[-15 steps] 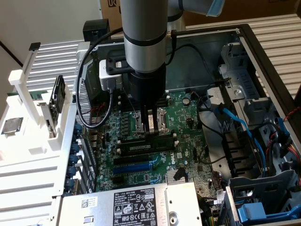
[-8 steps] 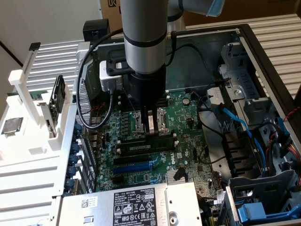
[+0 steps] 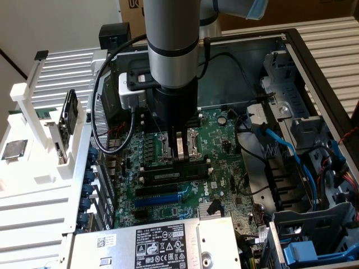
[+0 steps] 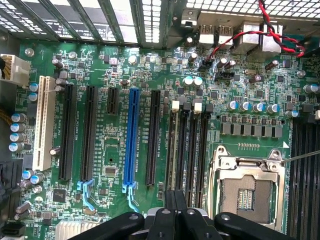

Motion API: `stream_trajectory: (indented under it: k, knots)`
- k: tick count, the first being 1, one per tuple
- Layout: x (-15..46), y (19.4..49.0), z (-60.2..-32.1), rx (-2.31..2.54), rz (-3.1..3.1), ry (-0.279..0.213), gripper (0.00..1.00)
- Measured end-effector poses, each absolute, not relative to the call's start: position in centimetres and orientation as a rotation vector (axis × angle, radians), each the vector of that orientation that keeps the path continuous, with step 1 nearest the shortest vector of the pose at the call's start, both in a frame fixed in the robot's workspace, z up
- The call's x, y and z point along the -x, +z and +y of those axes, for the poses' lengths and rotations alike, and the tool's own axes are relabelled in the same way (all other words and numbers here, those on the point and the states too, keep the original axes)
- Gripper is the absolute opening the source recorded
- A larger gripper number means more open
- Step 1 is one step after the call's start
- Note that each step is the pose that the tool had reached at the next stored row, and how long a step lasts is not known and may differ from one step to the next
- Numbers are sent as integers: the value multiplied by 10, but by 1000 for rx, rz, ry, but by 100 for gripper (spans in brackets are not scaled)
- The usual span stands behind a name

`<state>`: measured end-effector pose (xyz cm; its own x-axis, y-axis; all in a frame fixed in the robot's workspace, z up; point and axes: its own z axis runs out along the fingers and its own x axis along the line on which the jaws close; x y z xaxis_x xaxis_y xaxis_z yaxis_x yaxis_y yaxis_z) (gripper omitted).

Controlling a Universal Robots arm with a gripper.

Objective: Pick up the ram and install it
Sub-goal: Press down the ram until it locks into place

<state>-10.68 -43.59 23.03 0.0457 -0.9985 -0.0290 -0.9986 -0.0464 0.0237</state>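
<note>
1. We log the black two-fingered gripper (image 3: pixel 180 150) on the grey robot arm (image 3: pixel 173 42), its fingers drawn together, low over the green motherboard (image 3: pixel 216 147) inside the open computer case (image 3: pixel 314 67).
2. We see the ram (image 3: pixel 175 174), a long narrow dark stick with a pale label, lying along the memory slots directly beneath the fingertips; whether the fingers pinch its top edge we cannot tell.
3. In the wrist view the closed gripper (image 4: pixel 175 200) stands over the row of black memory slots (image 4: pixel 187 150).
4. Beside the gripper: the square silver processor socket (image 4: pixel 246 185).
5. Farther along the board: a blue expansion slot (image 4: pixel 132 137).
</note>
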Motion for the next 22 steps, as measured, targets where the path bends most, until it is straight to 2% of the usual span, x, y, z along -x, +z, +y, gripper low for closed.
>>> stream_trajectory:
  k: [22]
  knots:
    - [107, 230, -439, 2269, 2167, 60, 11]
